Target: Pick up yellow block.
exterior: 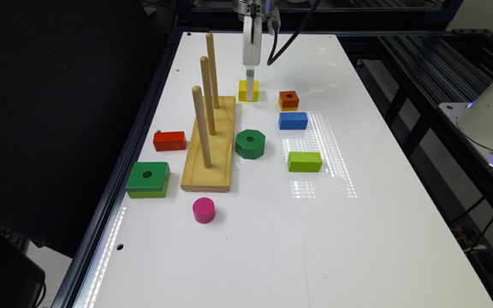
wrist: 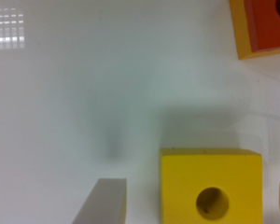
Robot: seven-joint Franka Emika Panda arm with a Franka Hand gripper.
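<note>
The gripper [wrist: 203,205] is open and low around the yellow block [wrist: 210,186], which stands near the table's [exterior: 357,222] far edge. The step is grasping; next the fingers [wrist: 105,203] must close, then lift.

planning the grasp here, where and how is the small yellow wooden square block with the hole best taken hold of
Grip the small yellow wooden square block across two opposite flat side faces, coming straight down from above. It lies flat on the white table with its round hole facing up, so the upright sides are parallel and easy to pinch. In the wrist view the gripper jaws stand open on either side of it, each with a gap.
</note>
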